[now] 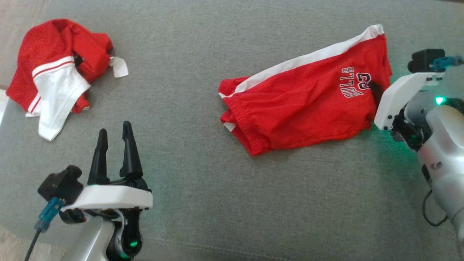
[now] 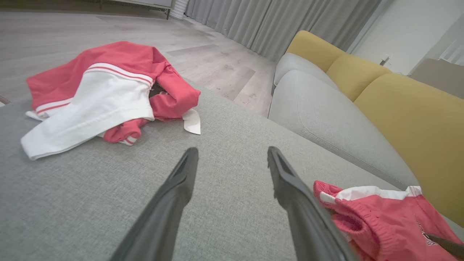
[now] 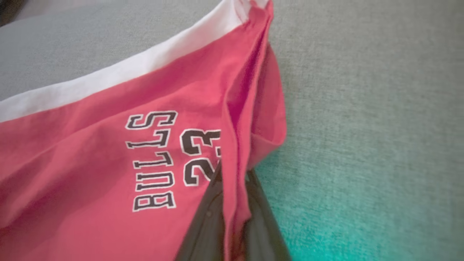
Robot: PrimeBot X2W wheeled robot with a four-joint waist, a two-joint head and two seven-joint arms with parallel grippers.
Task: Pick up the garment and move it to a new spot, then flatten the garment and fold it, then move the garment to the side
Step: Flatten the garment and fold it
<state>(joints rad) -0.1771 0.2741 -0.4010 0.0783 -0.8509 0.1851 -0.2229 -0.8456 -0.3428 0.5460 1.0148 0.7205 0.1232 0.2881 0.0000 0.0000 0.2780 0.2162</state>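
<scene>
The garment is a pair of red shorts with a white side stripe and "BULLS 23" lettering, lying rumpled on the grey cushion at the right. My right gripper is shut on a raised fold at its right hem; in the right wrist view the red cloth is pinched between the two dark fingers. My left gripper stands open and holds nothing at the lower left, well apart from the shorts. In the left wrist view its jaws are spread over bare cushion, and the waistband end of the shorts lies at the lower right.
A second red and white garment lies crumpled at the far left near the cushion's edge. Beyond are a grey seat cushion, yellow backrests and a wooden floor.
</scene>
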